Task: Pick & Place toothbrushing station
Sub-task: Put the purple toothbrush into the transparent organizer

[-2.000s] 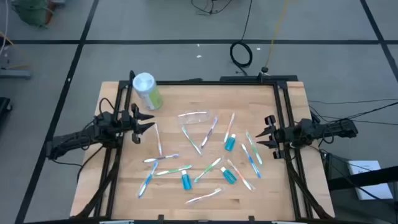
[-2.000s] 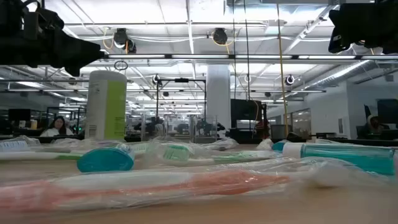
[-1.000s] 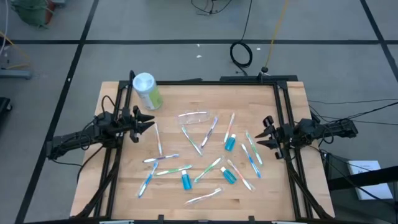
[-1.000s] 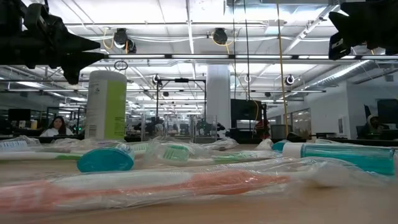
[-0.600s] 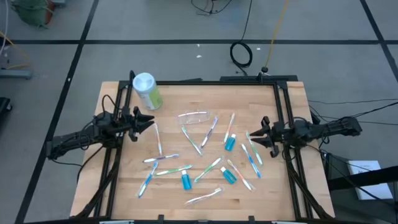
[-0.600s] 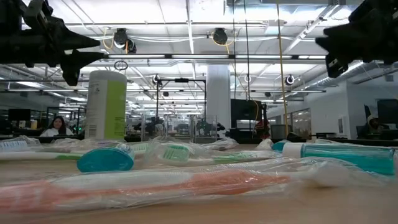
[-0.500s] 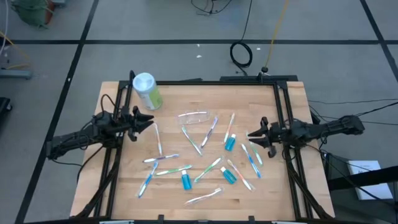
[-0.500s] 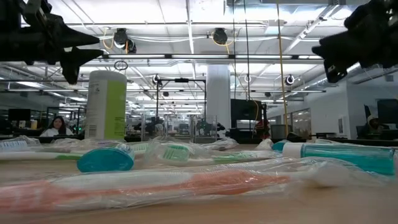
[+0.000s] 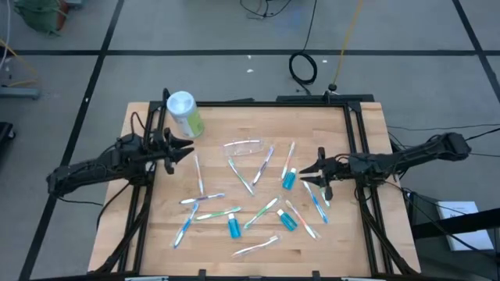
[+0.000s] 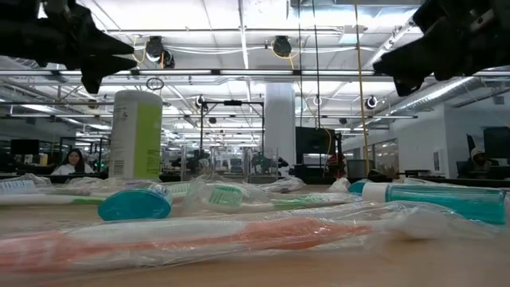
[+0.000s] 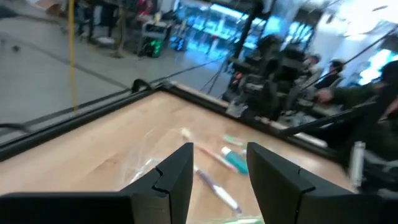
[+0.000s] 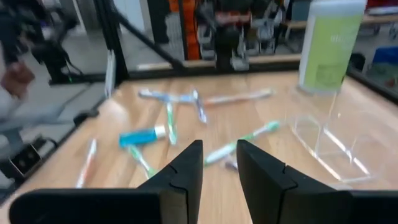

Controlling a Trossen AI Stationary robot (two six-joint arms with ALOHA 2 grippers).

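The toothbrushing station lies spread over the wooden table. A clear plastic holder (image 9: 244, 146) (image 12: 329, 146) rests on the board near the far middle. Several thin wrapped toothbrushes (image 9: 205, 215) and three small blue tubes (image 9: 289, 179) lie flat around it. My left gripper (image 9: 186, 151) (image 11: 221, 162) hovers open above the table's left side, pointing level toward the middle. My right gripper (image 9: 306, 173) (image 12: 219, 158) hovers open above the toothbrushes on the right, just right of a blue tube. Nothing is between either pair of fingers.
A tall green canister with a white lid (image 9: 184, 114) (image 12: 328, 43) stands at the far left corner. A black frame (image 9: 355, 133) runs along the table's edges. Bare wood shows along the near edge (image 9: 328, 257).
My right gripper has moved from the table's right edge toward the middle, out over the toothbrushes, and sunk a little. My left gripper has risen slightly above the left side. Neither has opened or shut. The things on the table lie as before.
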